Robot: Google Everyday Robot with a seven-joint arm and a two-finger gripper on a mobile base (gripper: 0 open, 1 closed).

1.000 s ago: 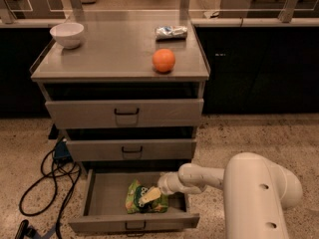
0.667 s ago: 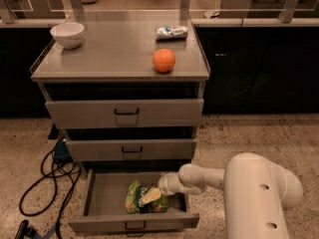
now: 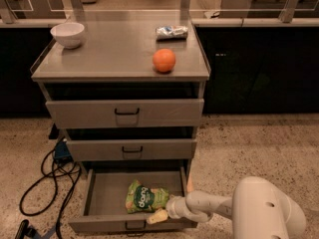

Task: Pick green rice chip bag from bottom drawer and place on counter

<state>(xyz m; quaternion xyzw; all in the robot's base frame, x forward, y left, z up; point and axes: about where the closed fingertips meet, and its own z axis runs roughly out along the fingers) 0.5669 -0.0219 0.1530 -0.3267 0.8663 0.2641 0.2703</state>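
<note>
Snack bag (image 3: 144,198): small, crinkly, light green, with a dark green round logo, white lettering and an orange tint along one edge. Flat on the floor of the bottom drawer (image 3: 99,224), right of centre, toward the front, slightly askew. Drawer pulled well out: wide, shallow, grey metal, small black handle on the front panel.

Gripper (image 3: 158,216): cream-coloured tip, low at the drawer's front right, just beside the bag's lower right corner. Touching or apart: cannot tell. Open or closed: cannot tell. White arm (image 3: 209,207) reaching in from the right across the drawer's side wall. Bulky white robot body (image 3: 269,214) at lower right, on the speckled floor (image 3: 259,148).

Above: middle drawer (image 3: 130,148) and top drawer (image 3: 124,112), each with a black handle, fronts set back from the bottom drawer's front. Bag in plain view forward of both.

Counter (image 3: 109,59): flat grey top with a low raised rim. White bowl (image 3: 68,34) at back left, orange (image 3: 164,60) near front right, silver-blue wrapper (image 3: 172,32) at back right, all well apart.

Left of the cabinet: black cables (image 3: 45,183) looped on the floor, small blue box (image 3: 62,151) close by the cabinet's side. Long back worktop (image 3: 249,21) behind.
</note>
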